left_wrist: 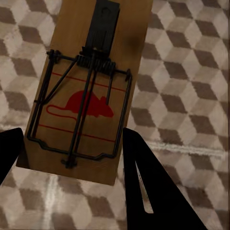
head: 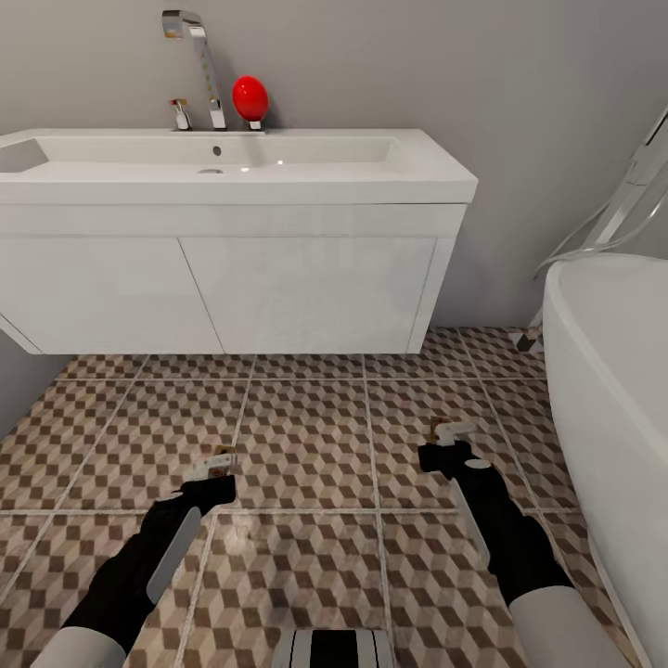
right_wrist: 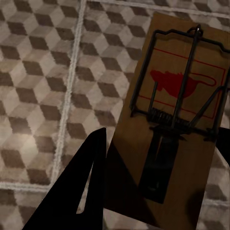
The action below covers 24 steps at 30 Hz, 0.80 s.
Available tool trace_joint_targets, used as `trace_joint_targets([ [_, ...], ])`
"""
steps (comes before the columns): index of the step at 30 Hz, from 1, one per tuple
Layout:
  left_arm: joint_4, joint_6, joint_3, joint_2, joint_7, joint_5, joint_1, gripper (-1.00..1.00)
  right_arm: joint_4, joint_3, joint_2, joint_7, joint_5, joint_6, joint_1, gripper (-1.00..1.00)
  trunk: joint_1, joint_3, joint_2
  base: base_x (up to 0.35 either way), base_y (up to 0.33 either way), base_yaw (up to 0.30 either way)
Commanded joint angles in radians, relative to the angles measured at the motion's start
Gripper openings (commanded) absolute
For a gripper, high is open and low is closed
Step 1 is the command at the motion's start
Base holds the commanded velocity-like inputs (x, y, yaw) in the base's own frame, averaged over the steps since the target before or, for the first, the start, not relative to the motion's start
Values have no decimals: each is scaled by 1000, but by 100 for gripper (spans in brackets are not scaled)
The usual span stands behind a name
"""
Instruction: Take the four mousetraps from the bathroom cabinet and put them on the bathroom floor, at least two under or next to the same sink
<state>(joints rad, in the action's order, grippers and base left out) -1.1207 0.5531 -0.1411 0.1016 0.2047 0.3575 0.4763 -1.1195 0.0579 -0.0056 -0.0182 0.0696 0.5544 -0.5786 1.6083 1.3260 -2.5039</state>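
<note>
Head view showed each gripper, left [head: 215, 470] and right [head: 448, 443], clamping a flat brown wooden mousetrap [left_wrist: 88, 91] above the cube-patterned tile floor [head: 306, 445] near the white rectangular sink [head: 232, 167].

You get even, soft light in the head view, with small bright glints in the sink [head: 232, 162] and a pale sheen on the near floor [head: 306, 436]. Under the sink the shadow is faint. Both wrist views are dimmer, and each mousetrap [left_wrist: 91, 91] [right_wrist: 175, 124] looks sharp but stretched by perspective.
</note>
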Motion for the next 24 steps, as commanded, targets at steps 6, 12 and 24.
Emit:
trace_joint_targets([
  [6, 104, 165, -2, -3, 11, 10, 151, -100, -2, 2, 0, -53, 8, 75, -24, -100, 0, 1, 0, 0, 0, 0],
  [12, 180, 228, -2, -16, 13, 10, 233, -100, 2, 2, 0, -59, 6, 84, -28, -100, 0, 1, 0, 0, 0, 0],
  [24, 274, 235, -3, -27, 7, 12, 243, -100, 16, 3, 25, -56, 6, 126, -37, -100, 0, 1, 0, 0, 0, 0],
])
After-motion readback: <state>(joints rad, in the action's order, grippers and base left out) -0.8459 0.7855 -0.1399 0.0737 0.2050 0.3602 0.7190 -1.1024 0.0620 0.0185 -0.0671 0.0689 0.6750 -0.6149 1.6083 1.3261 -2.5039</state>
